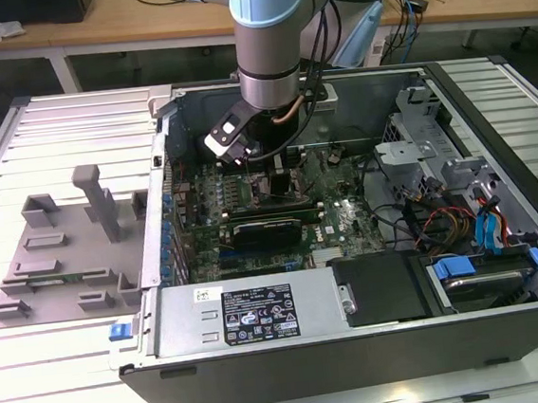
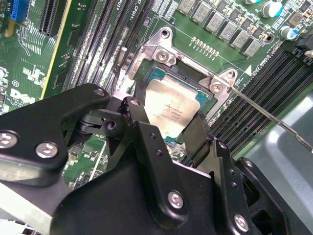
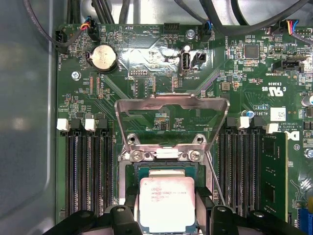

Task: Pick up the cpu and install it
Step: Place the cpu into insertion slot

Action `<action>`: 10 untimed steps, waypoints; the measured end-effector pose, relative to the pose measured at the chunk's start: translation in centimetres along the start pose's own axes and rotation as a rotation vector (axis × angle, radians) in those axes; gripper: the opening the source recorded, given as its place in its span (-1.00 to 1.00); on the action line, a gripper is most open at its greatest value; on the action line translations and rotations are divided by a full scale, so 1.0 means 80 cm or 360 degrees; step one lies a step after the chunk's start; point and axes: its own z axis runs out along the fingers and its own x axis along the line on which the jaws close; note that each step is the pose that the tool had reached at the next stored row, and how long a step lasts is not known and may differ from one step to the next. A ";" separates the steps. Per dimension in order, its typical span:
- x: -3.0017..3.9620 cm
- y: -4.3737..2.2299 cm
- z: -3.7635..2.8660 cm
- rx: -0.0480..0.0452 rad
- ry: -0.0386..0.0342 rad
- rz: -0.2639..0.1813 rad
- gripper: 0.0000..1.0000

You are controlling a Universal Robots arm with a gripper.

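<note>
The claw (image 3: 167,209) clasps the cpu (image 3: 167,196) by two opposite edges, right at the open socket (image 3: 134,171); whether it is fully seated I cannot tell

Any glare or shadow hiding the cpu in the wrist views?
First wrist view: glare whitens the middle and lower part of the silver-topped square cpu. Second wrist view: its plate shines softly, not washed out.
</note>
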 end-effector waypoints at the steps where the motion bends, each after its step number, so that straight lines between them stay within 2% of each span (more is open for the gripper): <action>1: 0.0000 0.0000 0.0000 0.0000 0.0000 0.0000 0.09; 6: 0.0000 0.0000 0.0010 0.0000 0.0000 0.0000 0.09; 7: 0.0001 0.0000 0.0011 0.0000 0.0000 0.0000 0.23; 10: 0.0000 0.0000 0.0012 0.0000 0.0000 0.0000 0.23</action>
